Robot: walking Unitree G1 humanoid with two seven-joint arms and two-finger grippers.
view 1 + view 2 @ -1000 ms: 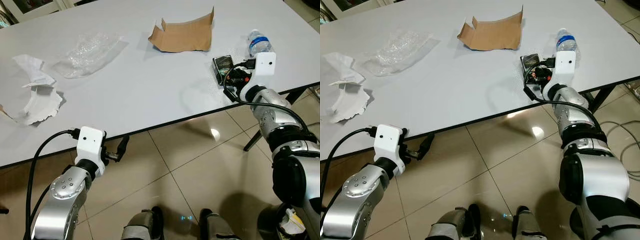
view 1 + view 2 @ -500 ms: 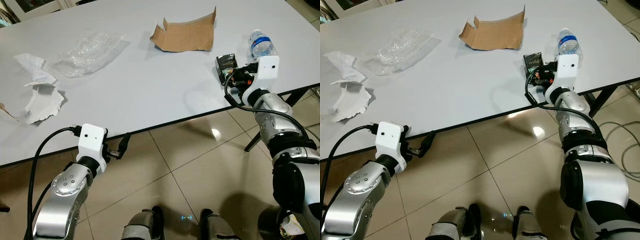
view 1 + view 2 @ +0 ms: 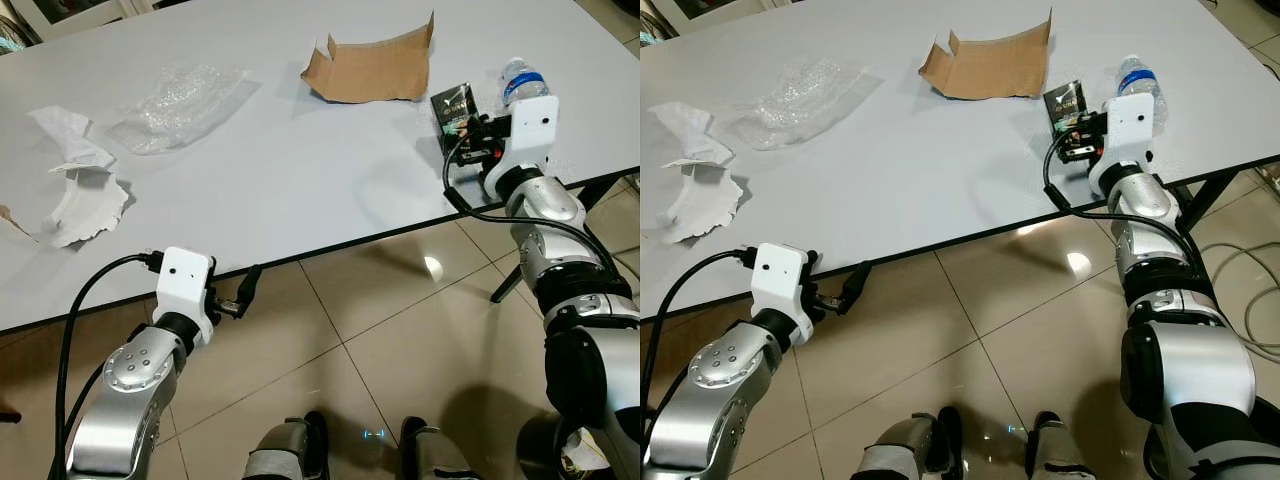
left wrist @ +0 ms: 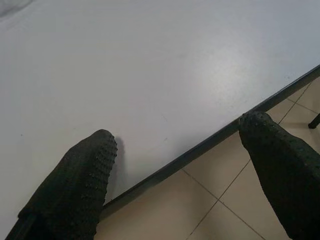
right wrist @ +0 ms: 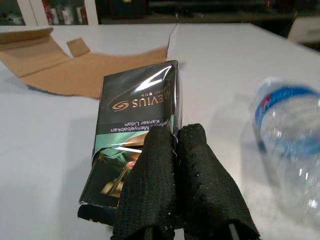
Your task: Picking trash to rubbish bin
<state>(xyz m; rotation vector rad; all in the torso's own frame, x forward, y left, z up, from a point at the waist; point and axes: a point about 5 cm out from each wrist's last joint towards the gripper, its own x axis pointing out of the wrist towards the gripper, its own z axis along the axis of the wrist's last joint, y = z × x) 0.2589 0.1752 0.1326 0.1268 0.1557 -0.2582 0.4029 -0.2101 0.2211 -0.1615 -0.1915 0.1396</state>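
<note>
Right claw (image 5: 175, 165) is clenched on a dark cigarette pack (image 5: 137, 125), tilted up off the white worktop (image 3: 300, 170) near its right edge. The pack looks light, glossy, crushable; gripping its lower end suits. Left claw (image 4: 175, 165) gapes.

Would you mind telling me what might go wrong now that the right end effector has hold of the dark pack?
The right end effector pinches only one edge of the pack, so it might slip free. The plastic bottle lies close beside the wrist, so a swing could knock it.
</note>
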